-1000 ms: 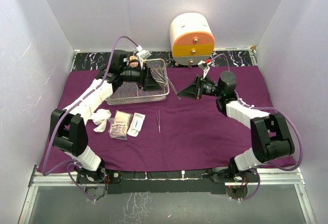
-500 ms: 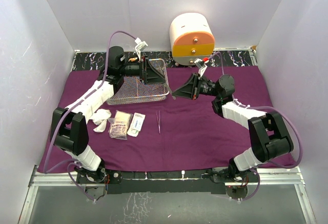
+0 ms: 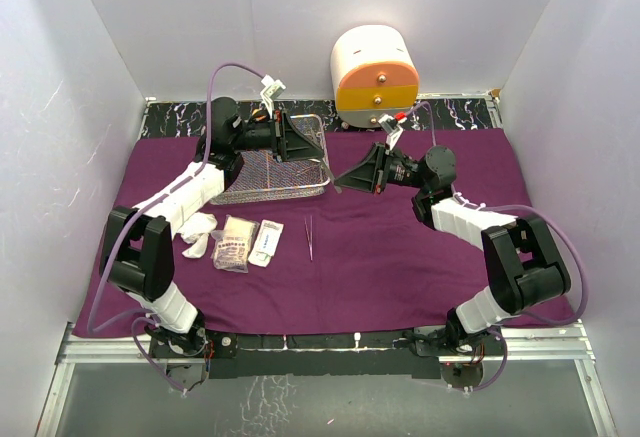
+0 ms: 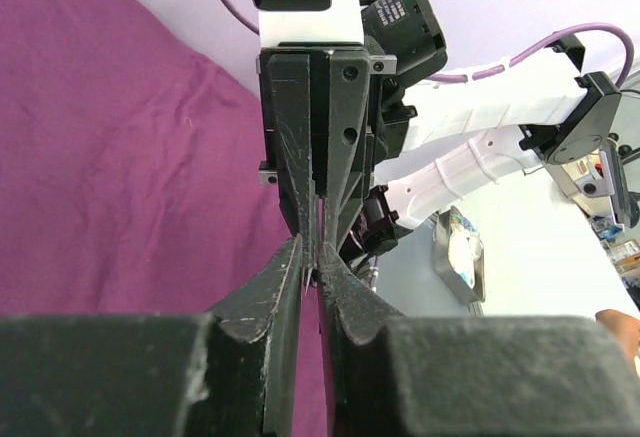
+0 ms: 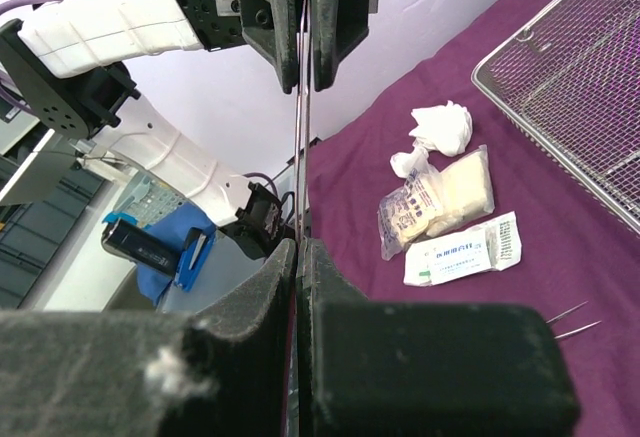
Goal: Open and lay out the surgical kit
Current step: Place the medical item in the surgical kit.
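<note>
Handover above purple cloth (image 3: 400, 247) | right gripper (image 5: 297, 245) clamped shut on forceps (image 5: 303, 127), offering them mid-air | left gripper (image 4: 311, 262) stood nearly closed round far end, grip unclear, apparently to take them for layout

The booth is bright and evenly lit from overhead, and its pale walls bounce the light, so the large purple cloth (image 3: 400, 247) shows only soft, faint shadows beneath the arms. The rounded white-and-orange drawer cabinet (image 3: 375, 72) has a mild sheen. The overhead view is sharp. In the wrist views the left gripper (image 4: 312, 269) and right gripper (image 5: 297, 247) loom dark and blurred up close. The rectangular silver wire-mesh tray (image 5: 570, 67) stays crisp, and the thin metal instrument (image 5: 303, 107) glints as a pale sliver.
</note>
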Tool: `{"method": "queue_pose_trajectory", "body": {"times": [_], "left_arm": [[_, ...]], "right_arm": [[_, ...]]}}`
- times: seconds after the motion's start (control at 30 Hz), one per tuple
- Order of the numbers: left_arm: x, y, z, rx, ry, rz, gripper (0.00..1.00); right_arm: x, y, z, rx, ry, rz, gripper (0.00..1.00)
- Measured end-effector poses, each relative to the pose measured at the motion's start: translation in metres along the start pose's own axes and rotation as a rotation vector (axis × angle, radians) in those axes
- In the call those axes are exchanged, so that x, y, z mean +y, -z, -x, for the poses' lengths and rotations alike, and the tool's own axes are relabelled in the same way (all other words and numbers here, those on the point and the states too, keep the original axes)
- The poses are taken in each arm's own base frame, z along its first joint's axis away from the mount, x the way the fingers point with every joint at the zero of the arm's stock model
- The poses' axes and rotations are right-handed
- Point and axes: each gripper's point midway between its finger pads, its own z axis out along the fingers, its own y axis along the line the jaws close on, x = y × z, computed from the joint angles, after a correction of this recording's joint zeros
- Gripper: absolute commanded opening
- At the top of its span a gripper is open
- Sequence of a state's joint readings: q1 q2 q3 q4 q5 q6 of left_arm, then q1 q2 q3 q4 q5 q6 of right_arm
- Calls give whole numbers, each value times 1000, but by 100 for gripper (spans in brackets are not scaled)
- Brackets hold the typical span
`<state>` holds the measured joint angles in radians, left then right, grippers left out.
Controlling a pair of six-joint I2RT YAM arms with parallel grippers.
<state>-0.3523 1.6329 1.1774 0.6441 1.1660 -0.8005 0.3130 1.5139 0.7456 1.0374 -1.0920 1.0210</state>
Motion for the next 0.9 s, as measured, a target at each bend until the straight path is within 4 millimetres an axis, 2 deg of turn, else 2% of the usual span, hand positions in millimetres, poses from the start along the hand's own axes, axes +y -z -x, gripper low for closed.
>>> {"method": "queue_pose_trajectory", "body": {"times": [0.1,0.2,0.33,0.43,0.53,0.7,0.9], "left_arm": [[-1,0,0,-2,5,-4,0],[2,0,-2,-2,16,5,0],[18,1,-11,11,55,72,0],[34,0,-27,48,99,158,0],[45,-3,-44,102,140,260,0],[57,-9,-82,214,211,393,0],[87,-7,-150,396,360,571,0]], "right_arm": [[-1,0,0,-1,10,-3,7],[-5,0,-2,4,24,-13,17],[-17,3,-9,26,45,-47,27],[-31,8,-17,62,61,-93,31],[-47,18,-17,96,113,-160,34],[-67,44,-17,137,235,-283,33],[-90,85,-11,149,308,-431,30]]}}
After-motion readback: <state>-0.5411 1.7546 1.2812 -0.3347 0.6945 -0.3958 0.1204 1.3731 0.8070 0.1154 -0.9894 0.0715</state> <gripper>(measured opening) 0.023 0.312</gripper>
